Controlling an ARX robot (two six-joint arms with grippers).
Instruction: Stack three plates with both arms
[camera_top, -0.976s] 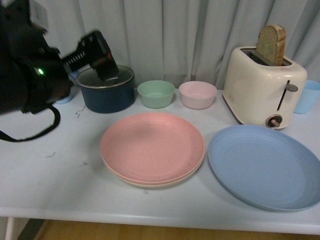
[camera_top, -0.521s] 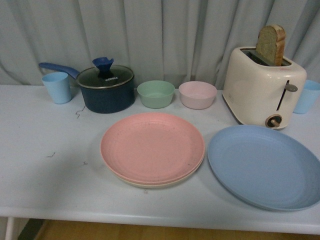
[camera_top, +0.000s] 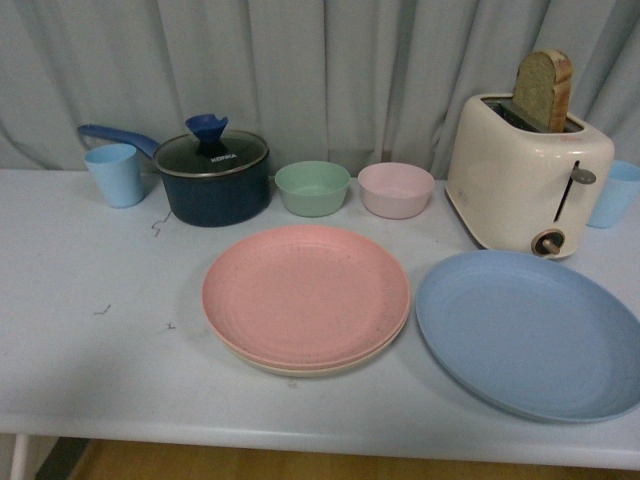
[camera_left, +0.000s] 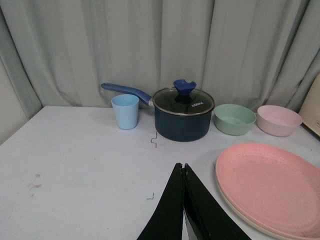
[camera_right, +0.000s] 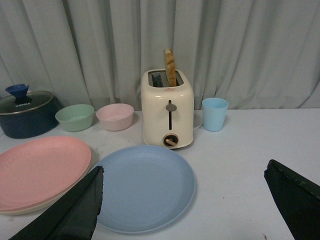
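On the pale surface (camera_top: 100, 350), the pink plate (camera_top: 305, 295) sits atop the cream plate (camera_top: 290, 367), with the blue plate (camera_top: 525, 335) just beside the pair. Only the wrist cameras catch the arms: the left pincer (camera_left: 182, 167) is pressed together above the surface near the pink plate, and the right pincer (camera_right: 184, 169) is spread wide before the blue plate. A toaster (camera_top: 525, 170), pot (camera_top: 213, 180), green bowl (camera_top: 312, 188) and pink bowl (camera_top: 395, 190) line the back.

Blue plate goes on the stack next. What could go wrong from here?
The blue plate lies flat, its rim near the toaster and the front edge of the table: a scooping right gripper, now open, could knock the toaster or push the plate off. Setting it down off-centre could shift the pink plate on the cream plate.
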